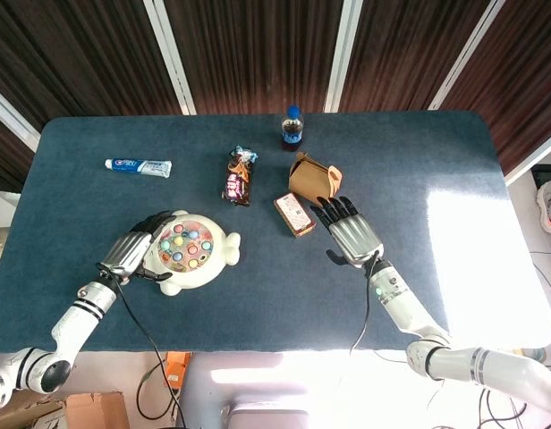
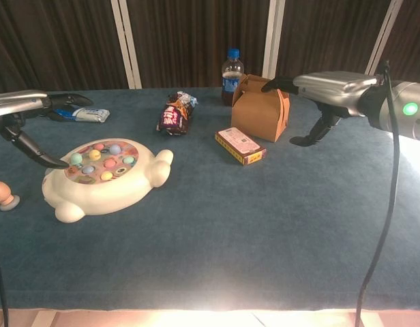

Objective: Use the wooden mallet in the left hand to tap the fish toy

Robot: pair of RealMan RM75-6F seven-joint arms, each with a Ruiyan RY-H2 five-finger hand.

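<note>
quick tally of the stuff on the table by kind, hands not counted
Toys: 1, fish toy
Tools: 1, mallet
Drinks: 1, bottle
Toiletries: 1, toothpaste
Snack packets: 1, wrapper
Boxes: 2, brown carton, small flat box
Total: 7

Lab-style test room: blue-covered table (image 1: pixel 436 143), dark slatted wall (image 1: pixel 258 45), loose floor cables (image 1: pixel 150 393).

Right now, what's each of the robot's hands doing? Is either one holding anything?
Left hand: hovers over the fish toy's left edge; it holds nothing.
Right hand: open, fingers spread flat, holding nothing.
</note>
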